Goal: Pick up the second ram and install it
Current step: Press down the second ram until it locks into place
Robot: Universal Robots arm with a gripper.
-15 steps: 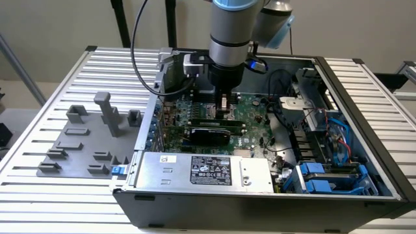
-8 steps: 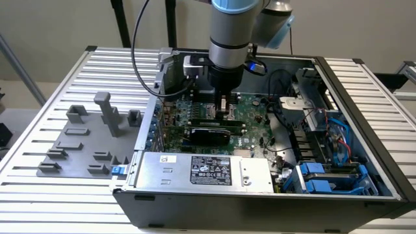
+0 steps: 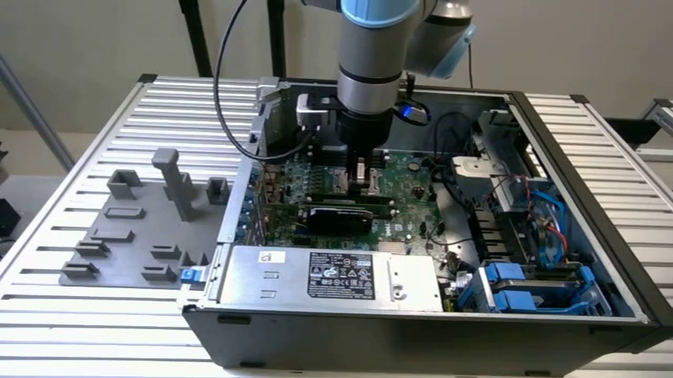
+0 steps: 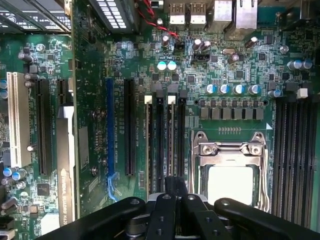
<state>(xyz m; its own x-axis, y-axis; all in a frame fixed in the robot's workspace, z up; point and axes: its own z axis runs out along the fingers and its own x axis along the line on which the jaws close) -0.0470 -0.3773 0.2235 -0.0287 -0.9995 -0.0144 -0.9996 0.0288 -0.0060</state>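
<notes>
My gripper (image 3: 363, 187) reaches down into the open computer case, low over the green motherboard (image 3: 405, 177). In the wrist view its two dark fingers (image 4: 166, 200) stand pressed close together. Below them is a thin strip, the second ram (image 4: 172, 180), seen edge-on in its slot, its near end hidden by the fingers. The gripper (image 4: 172, 184) points at the group of long black memory slots (image 4: 165, 135) with white latches, beside the silver CPU socket (image 4: 230, 170). It hangs a little above the slots, in line with them.
A tall graphics card (image 4: 67, 150) stands beside the expansion slots. More black memory slots (image 4: 295, 150) lie past the CPU socket. A gray fixture (image 3: 137, 236) with blocks and posts sits on the slatted table at the exterior view's left. The power supply (image 3: 326, 276) and blue drive bays (image 3: 526, 287) fill the case front.
</notes>
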